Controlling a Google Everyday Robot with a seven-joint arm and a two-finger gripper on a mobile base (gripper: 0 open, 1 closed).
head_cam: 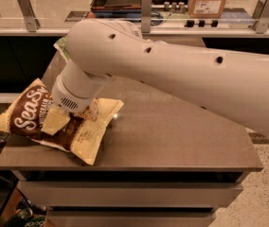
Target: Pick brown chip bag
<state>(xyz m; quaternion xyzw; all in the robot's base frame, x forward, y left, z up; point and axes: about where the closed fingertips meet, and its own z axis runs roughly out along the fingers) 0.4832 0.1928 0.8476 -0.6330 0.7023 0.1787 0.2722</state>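
Observation:
The brown chip bag lies at the left end of the table. It has a dark brown middle with white "SeaSalt" script and pale yellow ends, and its left end hangs past the table's left edge. My gripper comes down from the thick white arm and sits on the middle of the bag, hiding part of it. The wrist hides how the gripper meets the bag.
A corner of a green bag shows behind the arm at the table's back left. A counter with rail posts, a cardboard box and dark trays runs along the back. Drawers sit under the tabletop.

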